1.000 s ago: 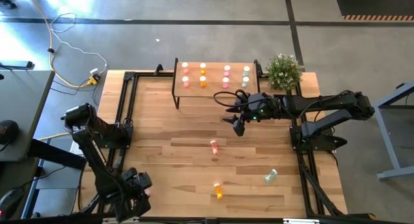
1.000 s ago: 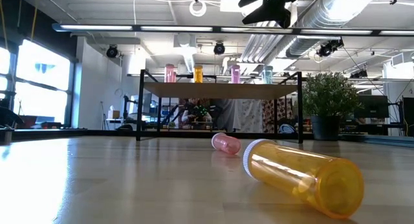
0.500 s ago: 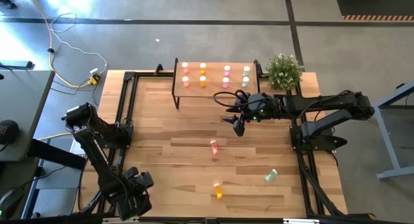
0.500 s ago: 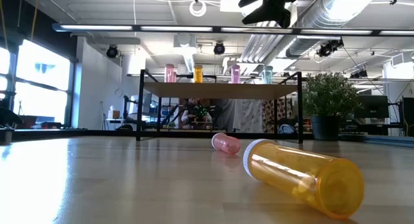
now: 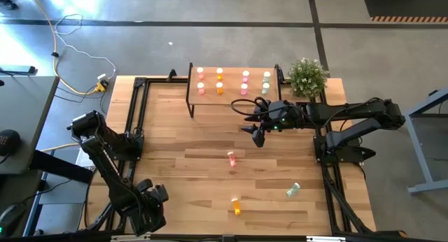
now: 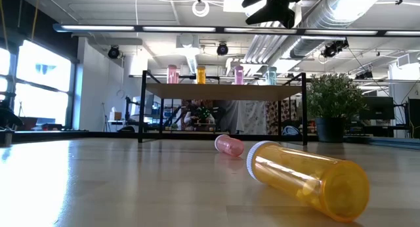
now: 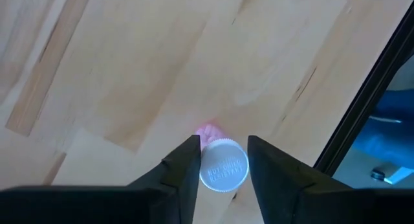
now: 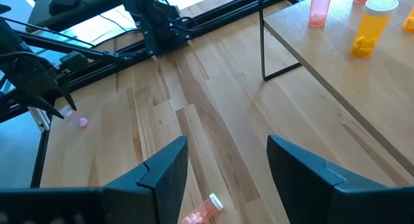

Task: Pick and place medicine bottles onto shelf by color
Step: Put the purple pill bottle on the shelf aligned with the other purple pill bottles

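While the left gripper (image 7: 222, 164) closes on an upright pink bottle (image 7: 223, 166) at the table's (image 5: 210, 137) near left corner, its 2 fingers flank the white cap with little or no gap; whether they already clamp it cannot be told. A sound grip sits centred on the cap and squeezes fully before any lift, since so small a bottle can likely tip or slip out. The right gripper (image 5: 258, 131) hangs with jaws apart just in front of the shelf (image 5: 234, 97), holding nothing. The shelf carries 8 upright bottles in 4 colour columns; pink stands at its left end. 3 bottles lie on the table: pink (image 5: 231, 157), orange (image 5: 236, 205), green (image 5: 292, 191).
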You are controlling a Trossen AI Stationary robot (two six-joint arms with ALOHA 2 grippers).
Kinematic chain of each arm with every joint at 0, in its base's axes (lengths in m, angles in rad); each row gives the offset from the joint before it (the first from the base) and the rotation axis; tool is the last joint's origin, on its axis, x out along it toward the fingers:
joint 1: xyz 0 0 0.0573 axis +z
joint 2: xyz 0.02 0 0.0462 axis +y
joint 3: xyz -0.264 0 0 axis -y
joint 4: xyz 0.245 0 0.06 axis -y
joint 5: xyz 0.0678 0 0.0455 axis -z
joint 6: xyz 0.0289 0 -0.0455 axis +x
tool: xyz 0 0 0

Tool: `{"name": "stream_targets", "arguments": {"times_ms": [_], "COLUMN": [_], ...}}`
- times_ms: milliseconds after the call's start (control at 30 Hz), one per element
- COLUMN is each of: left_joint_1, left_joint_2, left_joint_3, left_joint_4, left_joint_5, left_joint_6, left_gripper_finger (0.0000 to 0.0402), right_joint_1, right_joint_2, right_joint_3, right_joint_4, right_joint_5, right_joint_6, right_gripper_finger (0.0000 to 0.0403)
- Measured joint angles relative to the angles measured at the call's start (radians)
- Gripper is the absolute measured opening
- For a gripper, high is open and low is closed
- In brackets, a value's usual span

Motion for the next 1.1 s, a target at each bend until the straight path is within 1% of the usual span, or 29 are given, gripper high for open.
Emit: {"name": "stream_targets", "arguments": {"times_ms": [200, 367, 533, 667, 933, 1100], "left_joint_1": [-0.001, -0.001, -0.001, -0.001, -0.002, -0.010], "left_joint_2": [0.000, 0.000, 0.000, 0.000, 0.000, 0.000], "left_joint_3": [0.000, 0.000, 0.000, -0.001, -0.001, -0.001], "left_joint_4": [0.006, 0.013, 0.013, 0.010, 0.010, 0.010], "left_joint_5": [0.032, 0.062, 0.062, 0.064, 0.075, 0.080], "left_joint_6": [-0.001, -0.001, -0.025, -0.054, -0.064, -0.073], "left_gripper_finger": [0.0108, 0.0112, 0.0121, 0.0142, 0.0200, 0.0213], "right_joint_1": [0.000, 0.000, 0.000, 0.000, 0.000, 0.000], "right_joint_2": [0.000, 0.000, 0.000, 0.000, 0.000, 0.000], "right_joint_3": [0.000, 0.000, 0.000, 0.000, 0.000, 0.000], "right_joint_4": [0.000, 0.000, 0.000, 0.000, 0.000, 0.000], "right_joint_5": [0.000, 0.000, 0.000, 0.000, 0.000, 0.000], "right_joint_6": [0.000, 0.000, 0.000, 0.000, 0.000, 0.000], "right_gripper_finger": [0.0202, 0.0202, 0.0202, 0.0202, 0.0202, 0.0202]}}
